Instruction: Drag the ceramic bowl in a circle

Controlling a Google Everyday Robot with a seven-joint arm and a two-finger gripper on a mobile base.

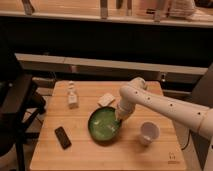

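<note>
The ceramic bowl (104,125), wide and shallow with a glossy green inside and a dark rim, sits on the wooden table (80,155) about at its middle. My white arm reaches in from the right and bends down to the bowl. My gripper (119,118) is at the bowl's right rim, pointing down into or onto its edge. The arm's wrist is above the gripper's tip.
A small white cup (149,132) stands just right of the bowl, below my arm. A black phone (62,137) lies at the front left. A small clear bottle (73,97) and a pale flat packet (106,99) lie behind the bowl. A dark chair (15,107) stands to the left.
</note>
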